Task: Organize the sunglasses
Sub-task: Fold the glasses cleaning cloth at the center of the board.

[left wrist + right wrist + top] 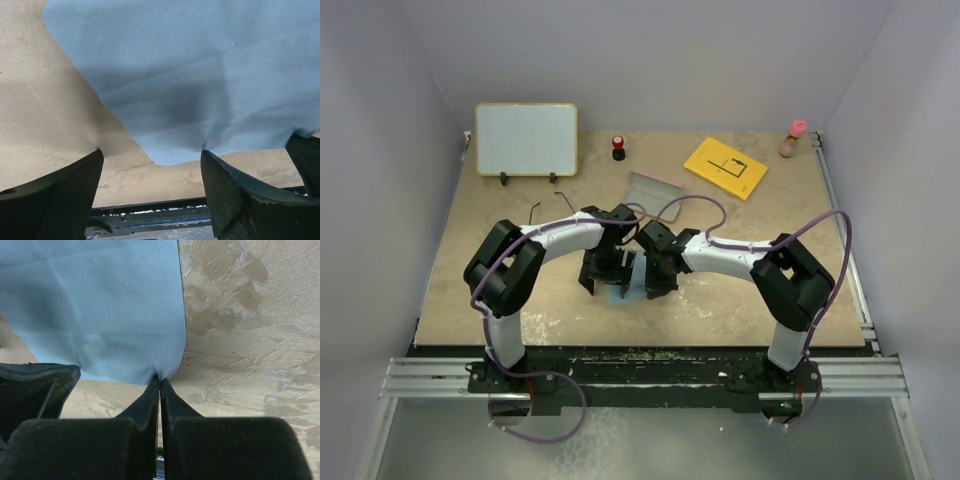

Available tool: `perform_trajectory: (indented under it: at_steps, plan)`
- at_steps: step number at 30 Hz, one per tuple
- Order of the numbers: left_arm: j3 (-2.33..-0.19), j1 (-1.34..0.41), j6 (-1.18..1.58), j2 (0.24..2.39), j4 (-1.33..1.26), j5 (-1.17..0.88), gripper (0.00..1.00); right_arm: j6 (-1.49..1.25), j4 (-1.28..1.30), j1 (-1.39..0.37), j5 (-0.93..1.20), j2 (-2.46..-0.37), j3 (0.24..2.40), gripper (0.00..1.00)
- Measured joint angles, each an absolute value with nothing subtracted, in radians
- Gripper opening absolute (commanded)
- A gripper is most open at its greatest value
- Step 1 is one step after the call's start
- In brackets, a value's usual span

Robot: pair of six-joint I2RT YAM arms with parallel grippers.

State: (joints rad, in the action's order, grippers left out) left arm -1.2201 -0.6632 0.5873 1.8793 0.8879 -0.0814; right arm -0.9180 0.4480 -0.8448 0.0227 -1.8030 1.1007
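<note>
Low over the surface [450, 260], the right hand [160, 379] pinches the blue cloth [100, 305]; the left hand [151, 155] gapes open; thin wires behind are probably the sunglasses [552, 206].

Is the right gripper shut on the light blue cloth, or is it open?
Shut on the cloth. The right gripper has its fingers pressed together without a gap, pinching the cloth's corner.
</note>
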Motion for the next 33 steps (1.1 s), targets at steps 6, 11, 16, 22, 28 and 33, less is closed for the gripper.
perform_trajectory:
  at_steps: [6,11,16,22,28,33]
  plan:
    - [-1.217,-0.694,0.632,1.88,0.874,-0.058,0.74,-0.94,0.443,-0.843,0.03,-1.797,1.093,0.0]
    - [-1.186,-0.702,0.656,1.863,0.865,-0.055,0.66,-0.957,0.447,-0.843,0.03,-1.797,1.093,0.0]
    - [-1.166,-0.722,0.665,1.851,0.863,-0.059,0.57,-0.979,0.449,-0.844,0.039,-1.793,1.087,0.0]
    - [-1.209,-0.736,0.672,1.894,0.901,-0.059,0.58,-1.007,0.44,-0.844,0.043,-1.779,1.068,0.0]
    - [-1.267,-0.736,0.676,1.945,0.949,-0.08,0.44,-1.021,0.434,-0.844,0.043,-1.771,1.058,0.0]
    - [-1.275,-0.739,0.678,1.954,0.949,-0.098,0.26,-1.023,0.43,-0.844,0.043,-1.764,1.056,0.0]
